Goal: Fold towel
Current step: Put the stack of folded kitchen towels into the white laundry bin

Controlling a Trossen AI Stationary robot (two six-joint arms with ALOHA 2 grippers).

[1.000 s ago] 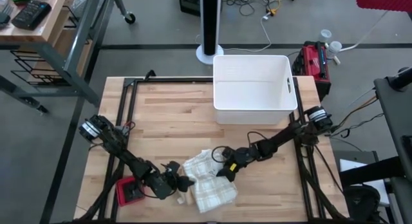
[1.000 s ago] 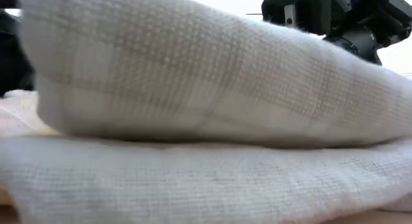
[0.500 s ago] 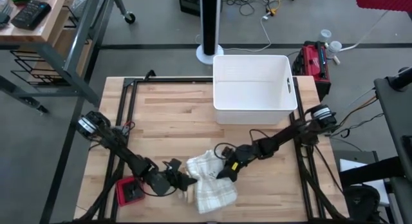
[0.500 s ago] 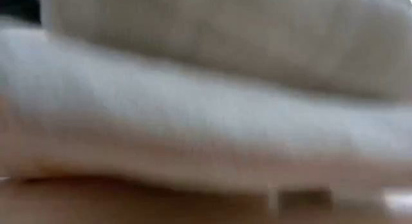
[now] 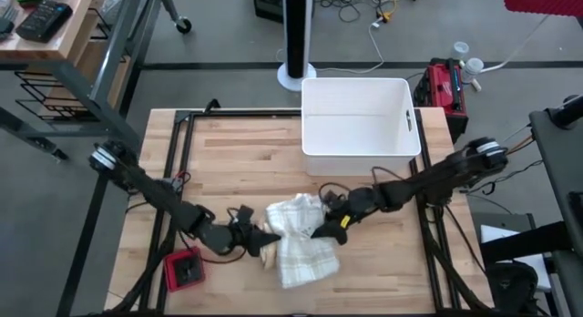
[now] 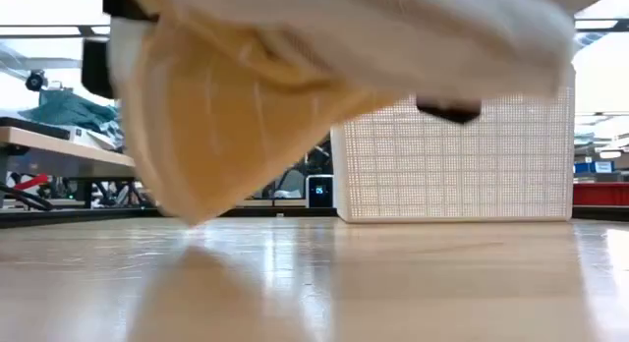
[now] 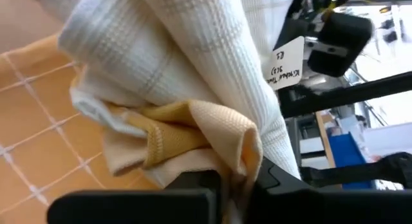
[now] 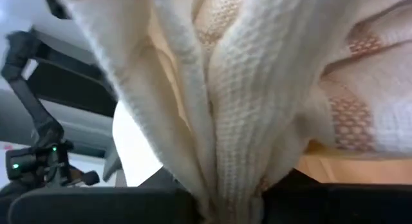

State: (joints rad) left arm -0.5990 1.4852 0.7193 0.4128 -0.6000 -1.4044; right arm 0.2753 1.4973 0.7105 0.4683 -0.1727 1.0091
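Towel: white waffle-weave cloth with a tan-yellow underside and faint check lines [image 5: 296,240], bunched up over the front-middle of the tabletop. In the low view it hangs clear above the wood, so at least that part is off the surface.
Tabletop: light butcher-block wood [image 5: 246,167], with black rails along the edges.
Left gripper: [image 5: 258,243] reaching in at the towel's left edge, jaws pinched tight on a fold of it. The left wrist view shows the yellow layer and the white layer both squeezed between the dark fingers [image 7: 193,192].
Right gripper: [image 5: 325,228] at the towel's right edge, jaws narrow and clamped on a gathered bunch of white cloth. In the right wrist view the pleats run straight down into the grip.
Spread: the two grippers sit on opposite sides of the bundle, fairly near each other, the cloth sagging in a lump between and below them.
Tag: small white label with handwritten text [image 7: 286,62] sticking off the towel, seen in the left wrist view.
Bin: white rectangular plastic tub with perforated walls [image 5: 360,126] at the back of the tabletop, a short way behind the towel.
Other stuff: small red box [image 5: 185,270] by the front-left corner, just beside the left arm.
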